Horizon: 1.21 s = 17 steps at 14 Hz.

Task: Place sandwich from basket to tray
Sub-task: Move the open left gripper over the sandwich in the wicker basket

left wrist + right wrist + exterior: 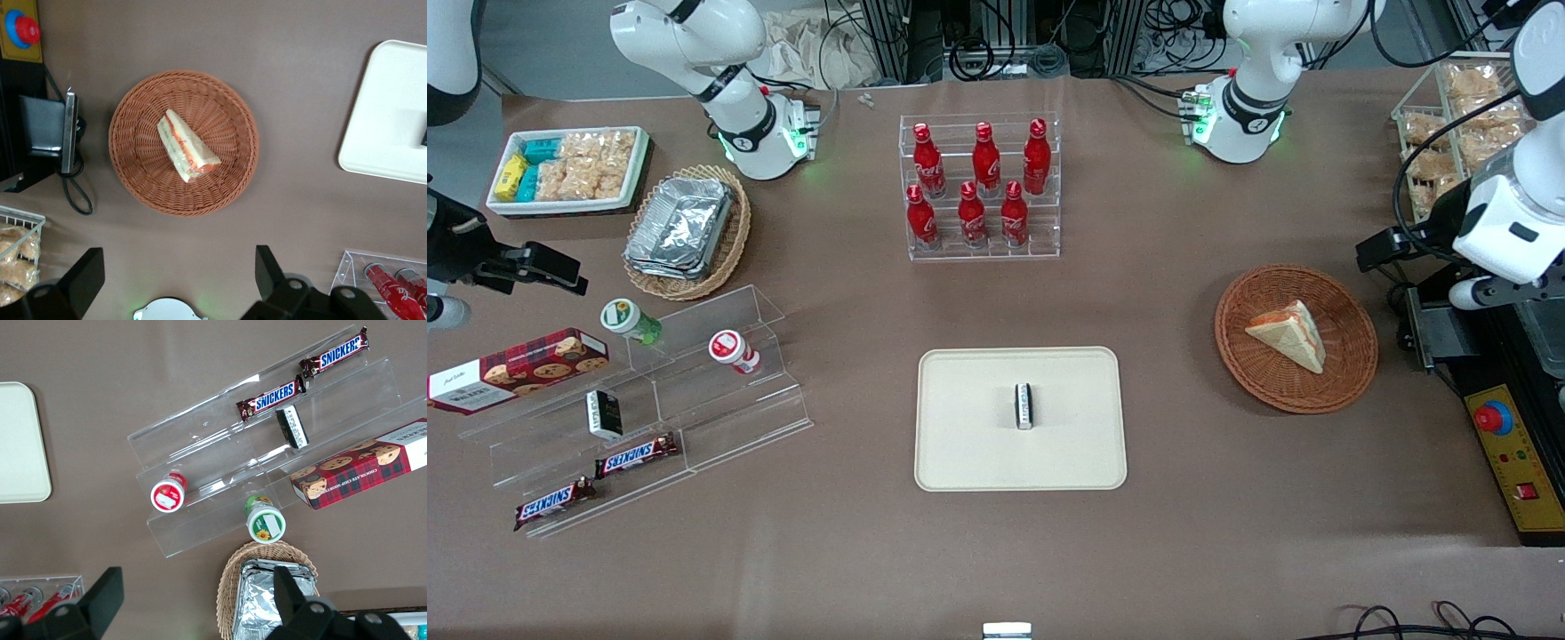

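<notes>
The sandwich (1288, 333), a pale bread wedge with orange and green filling, lies in the round reddish-brown wicker basket (1352, 369) toward the working arm's end of the table. The cream-beige tray (969, 444) lies mid-table, nearer the front camera, with a small black-and-white packet (1024, 406) on it. My left gripper (1380, 252) hangs high beside the basket, apart from it. In the left wrist view the sandwich (187, 147) shows in the basket (230, 100), the gripper (177, 270) is open wide and empty, and part of the tray (390, 107) shows.
An acrylic rack of red cola bottles (980, 187) stands farther from the camera than the tray. A wire rack of snack bags (1449, 133) and a black control box with a red button (1507, 436) stand at the working arm's end. An acrylic shelf with snacks (649, 400) stands toward the parked arm.
</notes>
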Each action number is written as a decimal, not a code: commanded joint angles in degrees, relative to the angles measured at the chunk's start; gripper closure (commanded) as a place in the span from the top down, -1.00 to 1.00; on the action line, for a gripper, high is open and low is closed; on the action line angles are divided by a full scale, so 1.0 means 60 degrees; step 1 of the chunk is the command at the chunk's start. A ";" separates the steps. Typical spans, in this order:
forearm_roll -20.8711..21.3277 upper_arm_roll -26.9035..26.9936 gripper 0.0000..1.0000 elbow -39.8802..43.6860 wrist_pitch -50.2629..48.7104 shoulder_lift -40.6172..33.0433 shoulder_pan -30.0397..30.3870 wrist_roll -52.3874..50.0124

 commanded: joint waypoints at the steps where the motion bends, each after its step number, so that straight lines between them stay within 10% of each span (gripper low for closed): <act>1: 0.0097 0.0149 1.00 -0.0768 0.0298 -0.0347 -0.0053 -0.0273; 17: 0.0097 0.0310 1.00 -0.5486 0.5936 -0.0289 -0.0097 -0.3332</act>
